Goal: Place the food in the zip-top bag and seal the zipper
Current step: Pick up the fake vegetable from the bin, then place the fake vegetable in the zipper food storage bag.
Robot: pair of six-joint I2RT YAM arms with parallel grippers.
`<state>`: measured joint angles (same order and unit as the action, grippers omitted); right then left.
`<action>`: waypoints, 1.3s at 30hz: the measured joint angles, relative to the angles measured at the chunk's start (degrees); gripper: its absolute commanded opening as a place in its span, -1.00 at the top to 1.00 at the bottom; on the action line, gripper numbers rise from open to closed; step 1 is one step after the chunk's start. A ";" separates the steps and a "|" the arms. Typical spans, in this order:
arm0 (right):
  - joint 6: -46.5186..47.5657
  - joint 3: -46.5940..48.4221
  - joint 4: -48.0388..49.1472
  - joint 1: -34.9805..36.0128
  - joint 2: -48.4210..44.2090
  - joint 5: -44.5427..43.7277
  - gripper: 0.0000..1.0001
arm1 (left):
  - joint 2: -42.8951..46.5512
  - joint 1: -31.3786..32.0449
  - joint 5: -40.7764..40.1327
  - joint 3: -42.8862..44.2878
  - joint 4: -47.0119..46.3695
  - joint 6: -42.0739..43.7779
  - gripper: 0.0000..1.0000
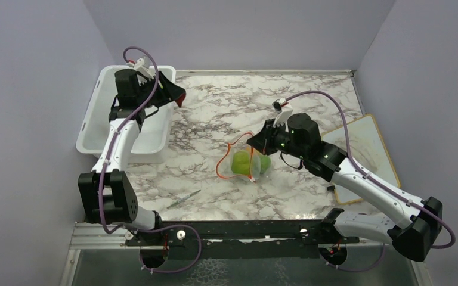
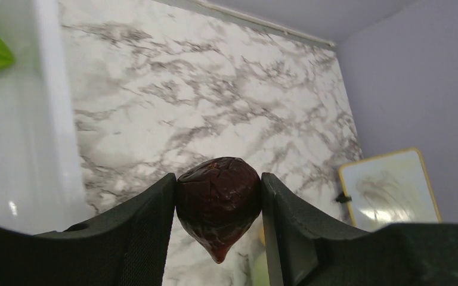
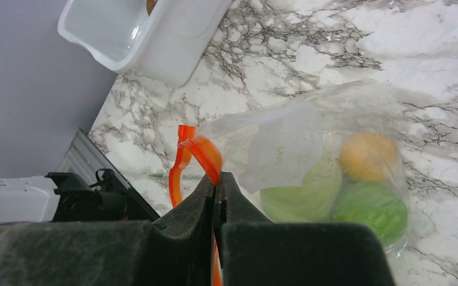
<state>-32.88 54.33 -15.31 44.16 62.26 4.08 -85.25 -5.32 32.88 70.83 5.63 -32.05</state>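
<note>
Food in transit: dark red piece [image 2: 217, 205] gripped, zip-top bag [image 3: 310, 119] held at its mouth.
Jaws of the left gripper [image 2: 217, 186] are clamped on the dark red piece, just beside the white tub's [image 1: 95, 128] 3 o'clock rim. Jaws of the right gripper [image 3: 216, 190], the nearer arm, are pinched on the zipper [image 3: 200, 152]. In the top view the bag hangs from the right gripper between 4 and 5 o'clock from the left gripper. Its mouth faces up and the zipper runs roughly 1 to 7 o'clock. Green pieces [image 3: 301, 193] and an orange piece [image 3: 368, 156] sit inside. Judgement: entry must come from above.
</note>
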 measured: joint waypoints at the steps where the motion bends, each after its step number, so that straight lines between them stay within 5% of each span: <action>1: 0.00 0.02 0.22 0.00 0.37 0.00 0.98 | 1.49 1.25 0.92 -1.09 -0.07 -0.17 0.23; 20: -0.61 0.07 3.30 0.00 4.63 0.02 0.99 | 23.50 13.68 15.10 -16.59 -3.63 -5.42 0.24; 39: -1.42 1.44 3.78 0.00 6.29 0.00 0.98 | 23.10 31.06 15.47 -24.63 -11.63 -11.28 0.19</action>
<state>-34.30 55.77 -11.53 44.16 68.55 4.08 -62.15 25.74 48.36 46.19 -6.00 -43.33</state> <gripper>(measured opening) 0.013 0.522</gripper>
